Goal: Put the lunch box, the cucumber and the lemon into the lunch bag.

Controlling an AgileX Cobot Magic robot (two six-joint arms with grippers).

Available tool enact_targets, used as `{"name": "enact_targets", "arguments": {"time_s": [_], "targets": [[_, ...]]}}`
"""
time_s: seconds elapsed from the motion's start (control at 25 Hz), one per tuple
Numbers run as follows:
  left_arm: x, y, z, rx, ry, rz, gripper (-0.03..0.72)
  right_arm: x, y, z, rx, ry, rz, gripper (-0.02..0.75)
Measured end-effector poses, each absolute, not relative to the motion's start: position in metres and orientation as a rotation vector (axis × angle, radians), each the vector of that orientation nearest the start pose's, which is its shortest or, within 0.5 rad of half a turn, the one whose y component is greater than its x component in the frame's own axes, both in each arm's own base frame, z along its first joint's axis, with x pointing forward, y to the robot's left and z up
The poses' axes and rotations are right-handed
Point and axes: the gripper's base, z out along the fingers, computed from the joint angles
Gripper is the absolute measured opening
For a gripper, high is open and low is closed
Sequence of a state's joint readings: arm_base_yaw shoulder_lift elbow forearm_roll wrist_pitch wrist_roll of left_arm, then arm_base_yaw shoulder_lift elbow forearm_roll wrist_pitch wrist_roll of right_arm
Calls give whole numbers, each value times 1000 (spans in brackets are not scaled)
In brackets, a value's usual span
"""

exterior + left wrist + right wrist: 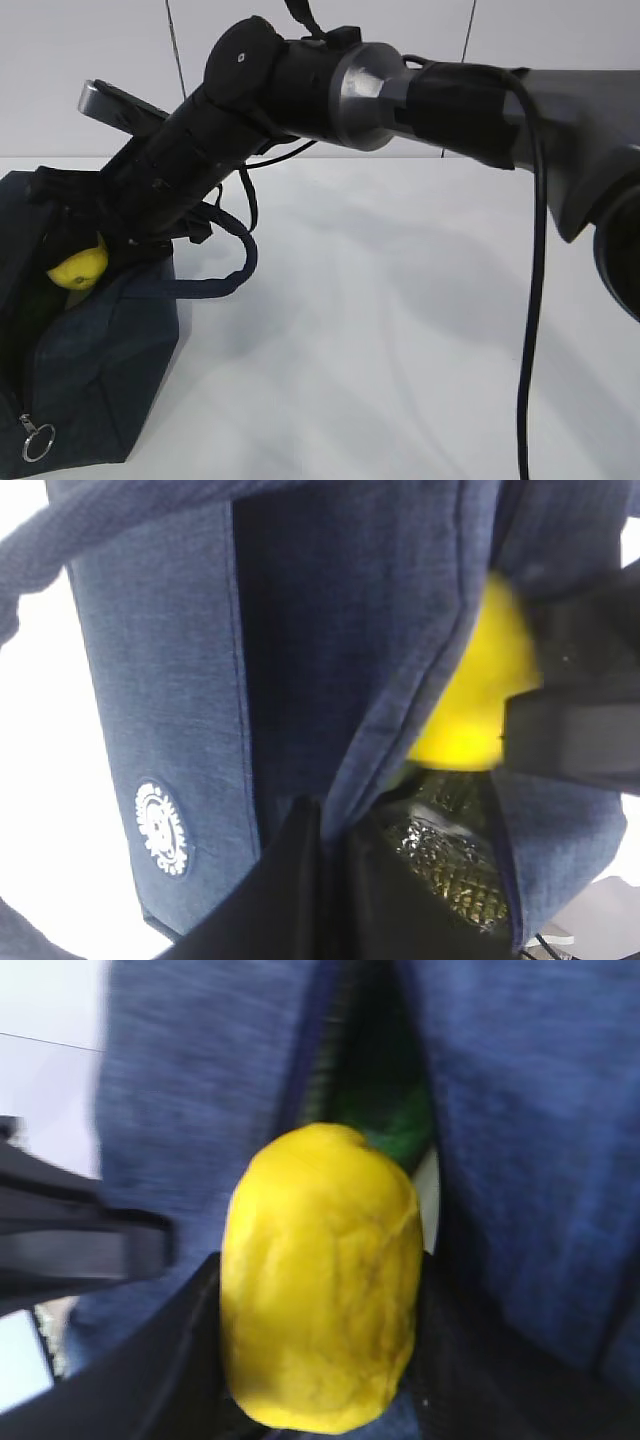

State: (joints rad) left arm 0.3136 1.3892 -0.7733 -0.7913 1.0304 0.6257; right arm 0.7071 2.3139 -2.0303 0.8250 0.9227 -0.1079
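The navy lunch bag stands at the table's left edge with its top open. My right gripper reaches across to it and is shut on the yellow lemon, which sits in the bag's mouth. In the right wrist view the lemon fills the space between the dark fingers, and the green cucumber lies below it inside the bag. My left gripper is shut on the rim of the bag, beside the lemon and the silvery lining. The lunch box is hidden.
A padded handle loops out to the right of the bag. The zipper's silver ring pull hangs at the bag's lower front corner. The right arm spans the upper part of the exterior view above the white table.
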Motion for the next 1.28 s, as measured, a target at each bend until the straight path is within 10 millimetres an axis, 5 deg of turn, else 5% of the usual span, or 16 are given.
{"name": "enact_targets", "arguments": {"time_s": [0.32,0.88,1.28], "targets": [[233,17,229,-146,2698,-838,7,356,374,217,-610,2640,1208,519],[233,17,229,-146,2698,-838,7,350,375,220,-755,2614,1223,533],[233,18,229,-134,2709,-826,7,357,360,268,-905,2633,870,533]]}}
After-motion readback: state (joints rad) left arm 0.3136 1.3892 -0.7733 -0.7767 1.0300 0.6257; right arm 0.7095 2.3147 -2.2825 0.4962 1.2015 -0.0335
